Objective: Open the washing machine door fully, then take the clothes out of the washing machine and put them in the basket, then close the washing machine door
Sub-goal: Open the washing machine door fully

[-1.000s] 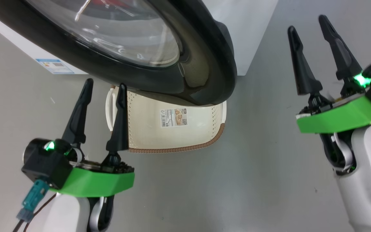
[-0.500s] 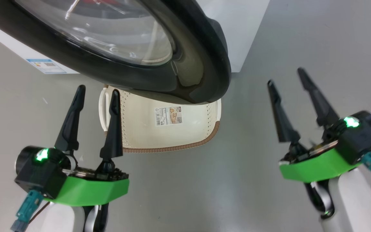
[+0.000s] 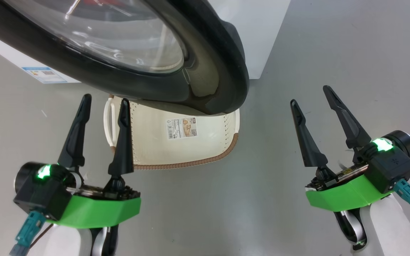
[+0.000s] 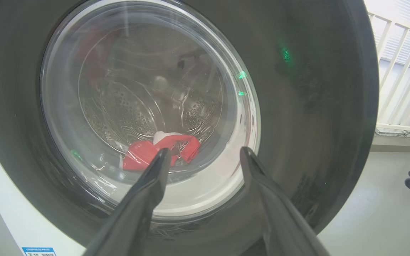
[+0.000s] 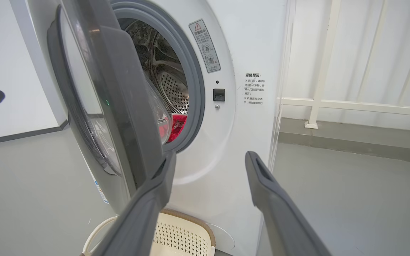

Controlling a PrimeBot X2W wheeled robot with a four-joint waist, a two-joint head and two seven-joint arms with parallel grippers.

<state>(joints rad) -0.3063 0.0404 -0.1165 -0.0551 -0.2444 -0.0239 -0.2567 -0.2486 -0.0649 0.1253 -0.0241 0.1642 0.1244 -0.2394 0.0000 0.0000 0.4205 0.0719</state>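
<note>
The washing machine door [image 3: 219,71], a wide black rim around bulging glass, stands partly open over the cream basket [image 3: 183,164] on the floor. In the right wrist view the door [image 5: 119,106] shows edge-on in front of the white washing machine [image 5: 247,53]. Red and white clothes [image 5: 177,125] lie low in the steel drum, and they show through the glass as clothes [image 4: 139,156]. My left gripper [image 3: 104,101] is open and empty, pointing at the door's outer face beside the basket's left handle. To the right of the door, my right gripper [image 3: 310,96] is open and empty, apart from it.
A grey rubber gasket [image 5: 196,89] rings the drum mouth. A white railing [image 5: 333,103] runs behind the machine on its right. A blue label [image 3: 43,74] marks the machine's lower corner. Grey floor [image 3: 226,213] stretches between and around both arms.
The right gripper has come down and back from beside the door's upper right and turned its wrist. The head camera has shifted a little; the left gripper has hardly moved.
</note>
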